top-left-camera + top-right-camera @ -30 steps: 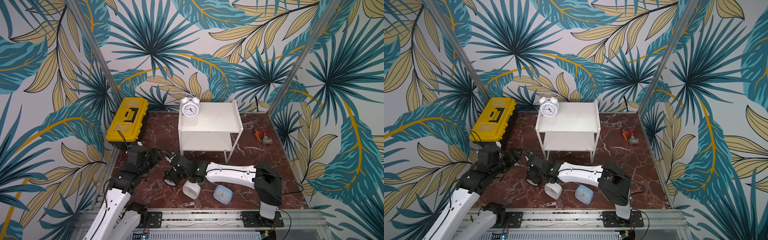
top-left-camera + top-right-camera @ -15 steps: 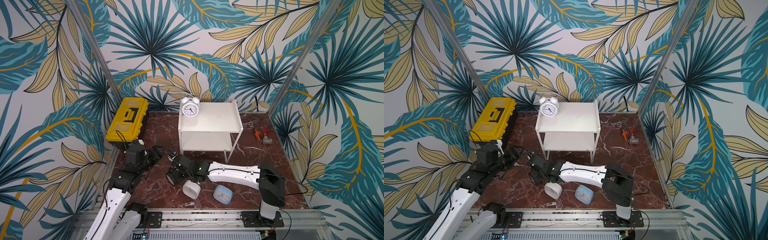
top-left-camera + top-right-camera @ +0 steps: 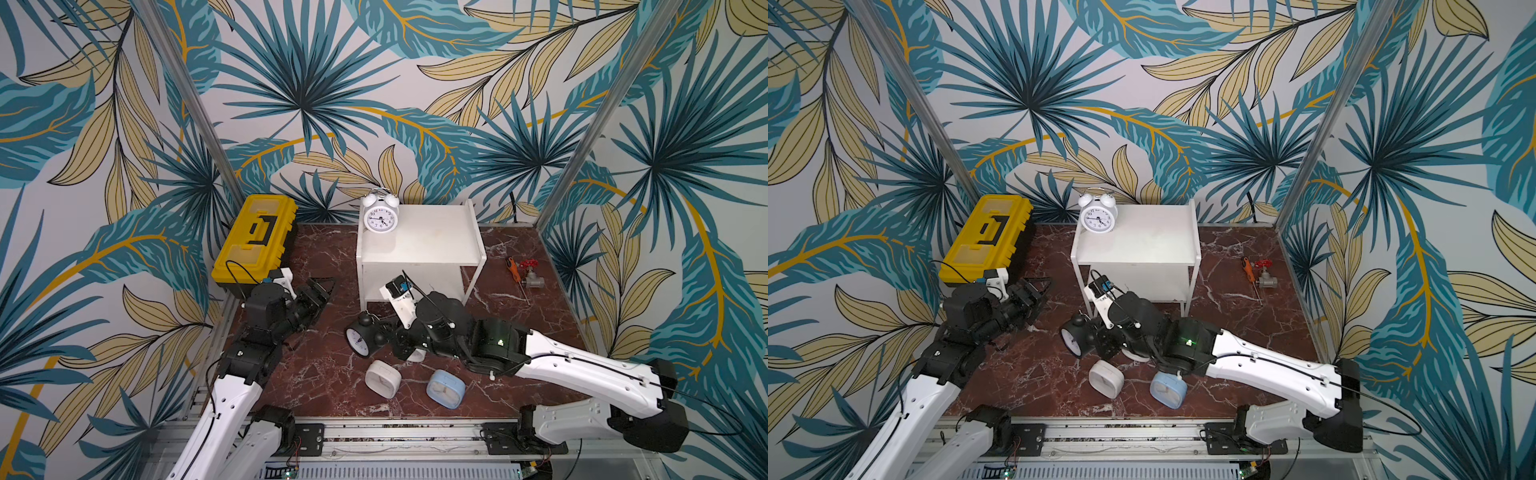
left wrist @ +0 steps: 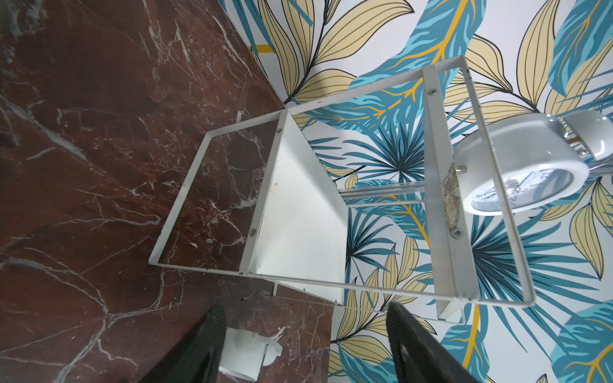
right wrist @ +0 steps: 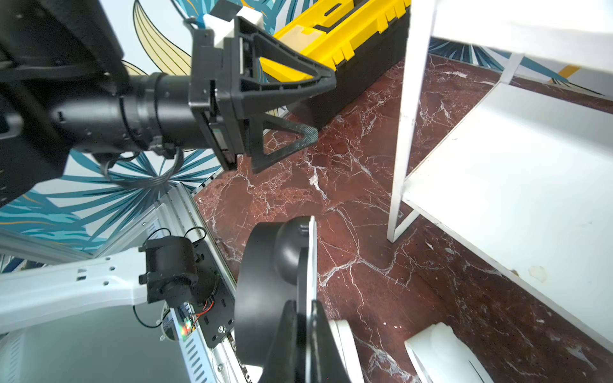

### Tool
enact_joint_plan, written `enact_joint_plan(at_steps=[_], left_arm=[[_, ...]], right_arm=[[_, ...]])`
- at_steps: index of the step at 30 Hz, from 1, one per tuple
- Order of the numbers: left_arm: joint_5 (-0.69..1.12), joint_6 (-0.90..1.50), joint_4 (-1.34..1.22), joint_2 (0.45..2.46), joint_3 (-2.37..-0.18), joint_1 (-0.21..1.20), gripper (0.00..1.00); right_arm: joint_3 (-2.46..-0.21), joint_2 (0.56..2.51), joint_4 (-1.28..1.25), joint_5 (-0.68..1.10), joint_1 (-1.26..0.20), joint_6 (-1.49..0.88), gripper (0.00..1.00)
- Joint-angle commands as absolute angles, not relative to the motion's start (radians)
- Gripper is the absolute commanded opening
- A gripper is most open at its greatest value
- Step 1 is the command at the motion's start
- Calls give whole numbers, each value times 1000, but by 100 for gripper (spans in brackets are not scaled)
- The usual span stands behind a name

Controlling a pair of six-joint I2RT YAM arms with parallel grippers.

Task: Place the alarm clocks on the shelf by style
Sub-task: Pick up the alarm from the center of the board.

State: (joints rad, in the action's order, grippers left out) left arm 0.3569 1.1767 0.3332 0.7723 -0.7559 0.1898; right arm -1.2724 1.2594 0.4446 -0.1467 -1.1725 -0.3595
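Surface: red-brown marble table [image 3: 324,370], leaf-print walls around.
Shelving: white two-tier flat-board shelf [image 3: 434,239], at the table's rear.
Storage: yellow-and-black plastic toolbox [image 3: 255,241], left of the shelf.
Arms: left tool [image 5: 323,106] fingers apart, empty; right tool [image 5: 303,308] clamped on the black twin-bell clock [image 3: 360,340], tilted before the shelf.
Shelved: white twin-bell clock [image 3: 380,218], upright, top tier, rear-left corner.
Loose: white rounded-square clock [image 3: 383,379] and light-blue rounded-square clock [image 3: 445,387], near each other by the table's front edge.
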Motion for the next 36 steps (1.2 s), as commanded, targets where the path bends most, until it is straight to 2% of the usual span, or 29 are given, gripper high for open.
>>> enact_joint_plan(at_steps=[1, 4, 7, 9, 14, 19, 27, 36], left_arm=[[428, 1124, 282, 837, -812, 199, 79], [394, 949, 344, 926, -929, 305, 79], [395, 780, 378, 998, -1031, 393, 76], [460, 731, 303, 995, -1030, 398, 77], [730, 730, -44, 964, -952, 401, 90], [857, 696, -46, 965, -971, 401, 93], [762, 611, 82, 892, -962, 400, 95], [965, 749, -118, 924, -926, 400, 98]], right_arm=[[-1241, 1223, 512, -95, -1164, -319, 0], [-1230, 1174, 538, -10, -1126, -288, 0], [-1208, 1100, 531, 159, -1023, -295, 0], [-1196, 1045, 518, 286, -933, -312, 0], [-1243, 983, 545, 557, -726, -315, 0], [-1310, 1029, 510, 752, -626, -362, 0], [-1338, 1058, 573, 729, -626, -348, 0], [-1349, 1070, 474, 791, -625, -428, 0]])
